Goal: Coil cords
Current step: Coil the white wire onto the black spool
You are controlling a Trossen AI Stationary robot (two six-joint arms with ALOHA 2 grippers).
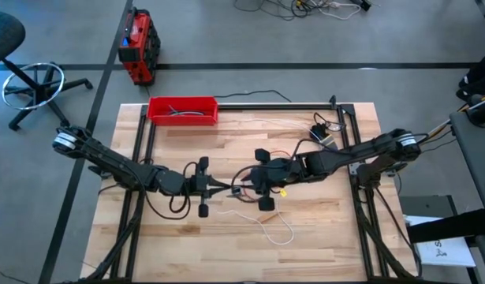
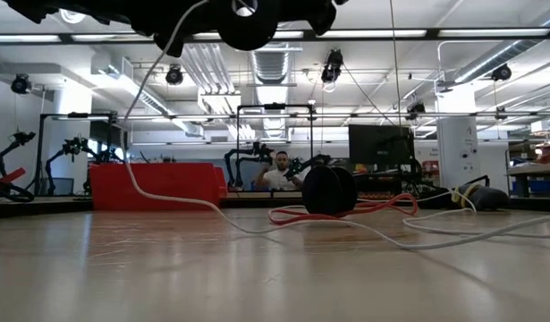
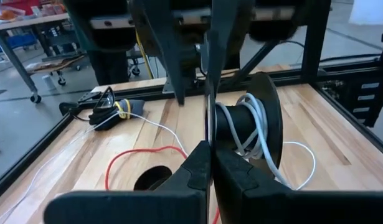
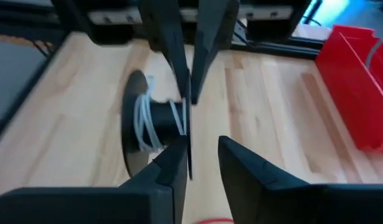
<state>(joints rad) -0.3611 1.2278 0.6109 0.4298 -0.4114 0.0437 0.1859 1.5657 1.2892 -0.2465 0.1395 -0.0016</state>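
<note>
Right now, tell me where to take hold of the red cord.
Pinch the red cord at its loose loop on the bare wood, coming straight down with the claw across the strand. It lies flat and thin there, clear of the white cord's spool that the left claw holds.

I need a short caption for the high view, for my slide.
Both grippers, left gripper and right gripper, meet mid-table over the white cord.

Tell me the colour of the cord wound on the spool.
White, best seen in the left wrist view.
</note>
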